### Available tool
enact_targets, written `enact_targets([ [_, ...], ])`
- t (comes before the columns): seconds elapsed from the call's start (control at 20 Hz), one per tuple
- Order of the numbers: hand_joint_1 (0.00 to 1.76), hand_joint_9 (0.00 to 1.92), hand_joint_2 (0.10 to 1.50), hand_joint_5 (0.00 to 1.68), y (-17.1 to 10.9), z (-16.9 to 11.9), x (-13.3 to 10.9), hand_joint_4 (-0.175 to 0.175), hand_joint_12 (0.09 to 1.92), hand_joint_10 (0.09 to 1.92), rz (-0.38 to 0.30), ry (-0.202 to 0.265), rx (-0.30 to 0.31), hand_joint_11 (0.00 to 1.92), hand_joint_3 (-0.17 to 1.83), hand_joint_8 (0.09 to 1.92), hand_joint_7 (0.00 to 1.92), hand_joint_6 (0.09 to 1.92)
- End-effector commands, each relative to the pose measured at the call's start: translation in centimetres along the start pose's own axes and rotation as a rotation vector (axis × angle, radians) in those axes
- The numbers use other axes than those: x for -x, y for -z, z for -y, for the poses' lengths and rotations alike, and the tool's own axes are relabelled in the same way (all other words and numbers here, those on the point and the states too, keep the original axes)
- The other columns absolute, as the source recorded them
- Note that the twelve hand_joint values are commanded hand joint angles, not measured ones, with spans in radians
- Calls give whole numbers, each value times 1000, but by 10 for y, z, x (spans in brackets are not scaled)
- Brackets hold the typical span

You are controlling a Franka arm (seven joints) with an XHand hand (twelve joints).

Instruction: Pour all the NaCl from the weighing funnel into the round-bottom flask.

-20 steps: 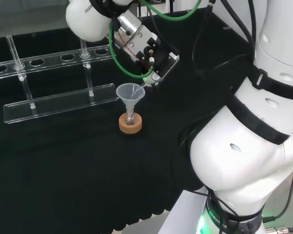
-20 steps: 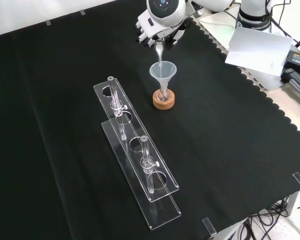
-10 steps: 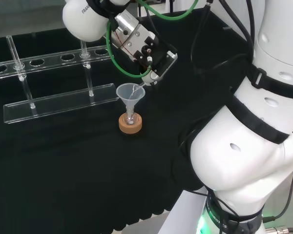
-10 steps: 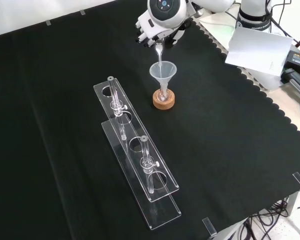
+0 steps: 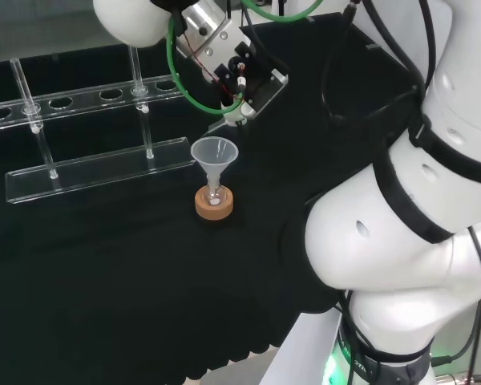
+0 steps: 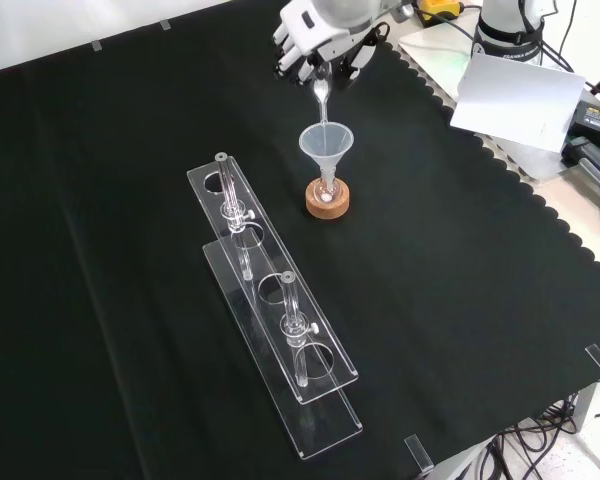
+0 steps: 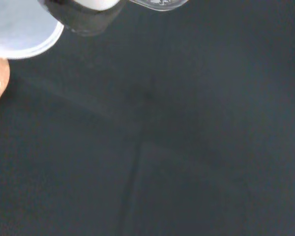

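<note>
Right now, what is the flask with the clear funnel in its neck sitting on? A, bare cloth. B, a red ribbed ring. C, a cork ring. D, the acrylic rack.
C: the flask under the funnel sits in a tan cork ring on the black cloth, apart from the rack.

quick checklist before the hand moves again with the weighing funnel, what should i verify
1. Weighing funnel held in the hand: ok, front view shows it hanging from the fingers.
2. Its tip clear of the clear funnel: ok, it hangs above the rim with a gap.
3. Clear funnel seated in the round-bottom flask: ok, stem runs down into it.
4. Flask upright in its cork ring: ok.
5. White NaCl inside the flask: ok, a white patch shows at its bottom in both views.
6. Weighing funnel fully emptied: cannot tell.
</note>
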State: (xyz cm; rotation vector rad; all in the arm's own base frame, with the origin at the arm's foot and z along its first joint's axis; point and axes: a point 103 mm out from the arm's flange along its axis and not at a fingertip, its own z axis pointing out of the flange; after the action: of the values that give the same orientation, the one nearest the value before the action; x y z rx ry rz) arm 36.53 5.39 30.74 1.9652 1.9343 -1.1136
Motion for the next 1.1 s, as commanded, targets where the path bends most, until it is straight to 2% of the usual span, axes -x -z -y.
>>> enact_targets([
  [0.05, 1134, 936, 1025, 1451, -32, -15, -9, 175, 1012, 300, 114, -11, -85, 789, -175, 651, 559, 204],
  [0.3, 1134, 935, 1026, 1450, -32, -15, -11, 175, 1014, 299, 120, -13, -95, 788, -175, 651, 556, 206],
  [0.85, 1133, 933, 1026, 1448, -26, -13, -8, 175, 1016, 299, 128, -11, -70, 785, -175, 650, 552, 209],
  [1.1, 1133, 933, 1026, 1448, -21, -12, -11, 175, 1017, 299, 167, -8, -65, 784, -175, 650, 551, 211],
])
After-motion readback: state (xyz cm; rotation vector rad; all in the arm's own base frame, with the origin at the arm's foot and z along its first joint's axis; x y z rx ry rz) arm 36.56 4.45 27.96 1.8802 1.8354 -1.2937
